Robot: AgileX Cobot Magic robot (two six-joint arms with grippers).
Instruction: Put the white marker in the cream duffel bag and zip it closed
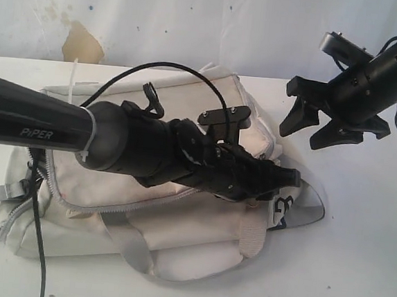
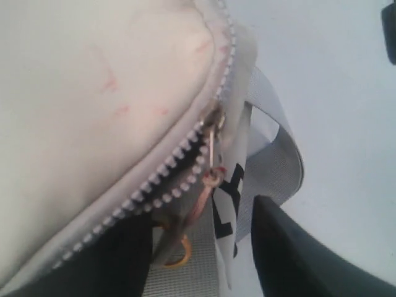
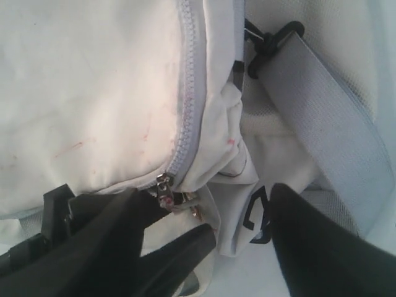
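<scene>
L gripper (image 1: 283, 178) sits low at the right end of cream duffel bag (image 1: 197, 239), center-right of ext view. Its fingers (image 2: 297, 260) are spread wide either side of zipper pull (image 2: 213, 139), not pinching it. Orange ring (image 2: 176, 255) sits behind the pull betw the fingers. Zip teeth (image 3: 185, 93) are meshed up to the slider in both wrist views.

R gripper (image 1: 300, 136) is upper right of ext view, jaws apart, nothing held. It hovers just off the bag's upper-right corner, clear of L arm (image 1: 40, 124).

Bag lies flat, center-left of frame, on table (image 1: 362, 267). Grey strap (image 1: 311, 207) loops past the bag's right edge. Bare tabletop right of and below the bag; wall (image 1: 195, 23) close behind its top edge.
</scene>
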